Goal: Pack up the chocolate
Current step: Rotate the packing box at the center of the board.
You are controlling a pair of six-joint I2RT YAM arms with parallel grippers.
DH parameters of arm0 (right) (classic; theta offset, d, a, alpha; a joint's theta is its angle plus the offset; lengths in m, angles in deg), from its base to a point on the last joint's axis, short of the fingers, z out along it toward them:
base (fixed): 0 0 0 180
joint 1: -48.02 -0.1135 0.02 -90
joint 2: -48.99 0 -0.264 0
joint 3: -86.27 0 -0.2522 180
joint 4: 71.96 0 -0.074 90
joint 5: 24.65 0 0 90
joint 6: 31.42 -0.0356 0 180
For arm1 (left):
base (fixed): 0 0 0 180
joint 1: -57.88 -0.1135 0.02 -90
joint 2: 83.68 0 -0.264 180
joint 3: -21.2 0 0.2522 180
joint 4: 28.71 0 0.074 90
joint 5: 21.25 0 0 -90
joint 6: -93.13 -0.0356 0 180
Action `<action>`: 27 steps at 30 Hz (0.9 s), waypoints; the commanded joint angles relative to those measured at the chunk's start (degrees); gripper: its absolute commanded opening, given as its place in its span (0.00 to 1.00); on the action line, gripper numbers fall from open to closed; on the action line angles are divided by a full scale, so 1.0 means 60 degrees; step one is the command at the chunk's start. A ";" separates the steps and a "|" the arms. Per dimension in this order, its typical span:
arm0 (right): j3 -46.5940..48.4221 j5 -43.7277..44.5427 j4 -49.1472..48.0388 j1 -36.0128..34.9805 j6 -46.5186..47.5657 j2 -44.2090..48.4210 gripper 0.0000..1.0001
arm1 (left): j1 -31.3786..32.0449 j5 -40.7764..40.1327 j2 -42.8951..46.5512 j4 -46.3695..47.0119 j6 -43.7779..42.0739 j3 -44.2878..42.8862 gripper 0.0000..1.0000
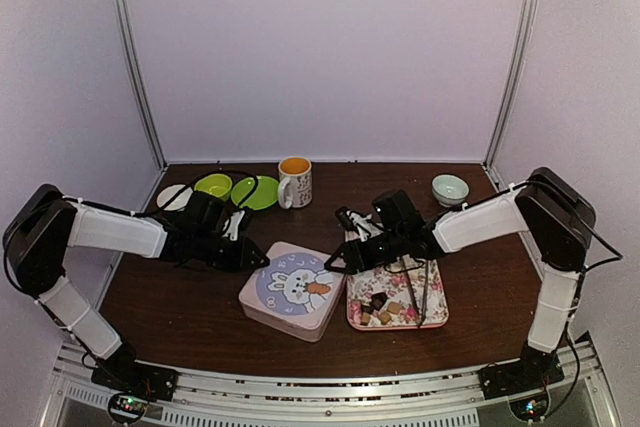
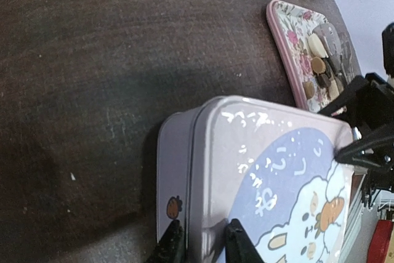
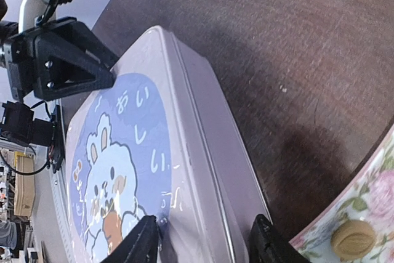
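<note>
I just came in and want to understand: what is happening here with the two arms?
Both arms are at the closed bunny tin. The left gripper straddles its left edge. The right gripper straddles the right edge, jaws not yet shut. The chocolate lies in the floral tray beside the tin.

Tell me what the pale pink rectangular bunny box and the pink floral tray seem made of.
The pale pink rectangular bunny box: likely printed tin, glossy; sharp glints, rolled lid seam. The pink floral tray: glossy, plastic or enamelled metal; unclear.
</note>
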 commanded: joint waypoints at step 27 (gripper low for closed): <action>-0.3119 0.0330 -0.2230 -0.2087 -0.3462 0.1933 0.52 | 0.0053 0.0482 -0.1410 0.0170 -0.0735 -0.1708 0.24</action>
